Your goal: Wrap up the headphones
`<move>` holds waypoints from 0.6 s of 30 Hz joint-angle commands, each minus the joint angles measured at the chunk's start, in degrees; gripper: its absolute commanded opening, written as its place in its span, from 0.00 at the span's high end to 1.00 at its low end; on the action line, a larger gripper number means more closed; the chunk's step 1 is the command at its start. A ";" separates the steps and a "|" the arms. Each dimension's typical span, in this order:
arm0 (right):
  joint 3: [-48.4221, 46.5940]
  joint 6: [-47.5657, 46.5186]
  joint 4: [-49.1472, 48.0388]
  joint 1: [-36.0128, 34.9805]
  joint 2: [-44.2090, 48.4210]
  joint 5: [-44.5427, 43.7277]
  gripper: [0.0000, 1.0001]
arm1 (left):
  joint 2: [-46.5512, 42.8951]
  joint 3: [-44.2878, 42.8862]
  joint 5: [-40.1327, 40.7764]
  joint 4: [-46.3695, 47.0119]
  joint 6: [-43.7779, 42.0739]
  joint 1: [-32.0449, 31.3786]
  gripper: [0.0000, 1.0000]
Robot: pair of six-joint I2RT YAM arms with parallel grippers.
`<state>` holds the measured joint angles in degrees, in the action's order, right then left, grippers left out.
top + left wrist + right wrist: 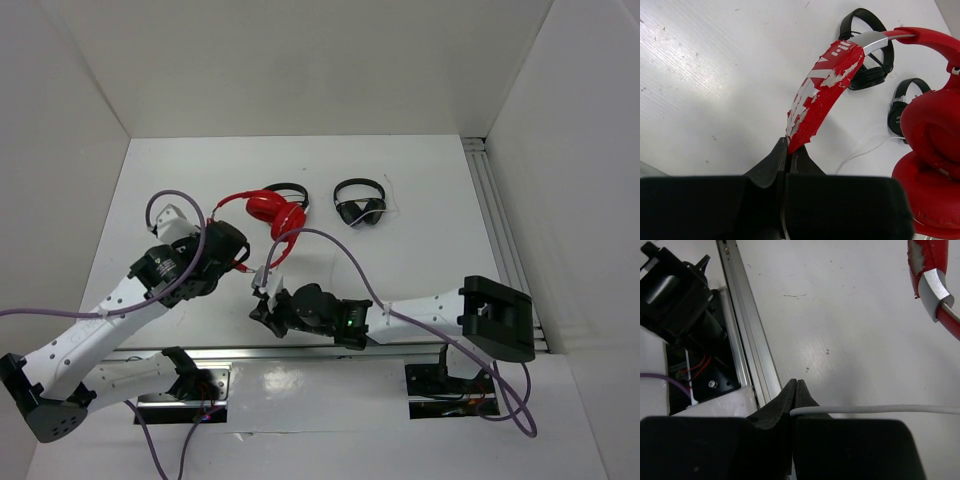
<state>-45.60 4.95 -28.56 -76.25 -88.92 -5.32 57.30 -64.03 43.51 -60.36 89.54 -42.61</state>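
Note:
The red headphones [275,210] are at the middle of the table, their padded cups [932,125] together. My left gripper [222,253] is shut on the middle of the peeling red headband [825,90], pinched between its fingertips in the left wrist view [789,147]. My right gripper [260,298] is shut on the thin white cable [880,409], which runs off to the right from its fingertips in the right wrist view [796,390]. The other headband arm with its silver slider [932,285] hangs just beyond my right gripper.
Two smaller black headphones lie behind: one [360,205] to the right and one [293,190] just behind the red cups. An aluminium rail [747,340] runs along the near table edge beside my right gripper. White walls enclose the table.

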 commanded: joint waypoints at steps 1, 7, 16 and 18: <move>-0.44 -3.19 4.73 -0.92 3.75 4.96 1.00 | -0.34 -2.07 3.87 7.27 -5.68 0.51 1.00; -2.12 -3.81 8.43 -0.92 5.87 3.66 0.97 | 1.58 -0.31 0.01 7.27 -11.57 0.51 1.00; 1.57 -3.81 5.80 -0.92 9.29 1.02 0.91 | -0.08 3.03 -2.46 11.22 -15.87 0.51 1.00; 2.71 -3.81 5.27 -0.92 9.82 0.40 0.87 | -0.08 2.33 -1.85 11.23 -17.46 0.51 1.00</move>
<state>-44.12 1.87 -20.51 -76.51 -82.50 -3.42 59.48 -60.38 40.18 -55.11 73.45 -42.46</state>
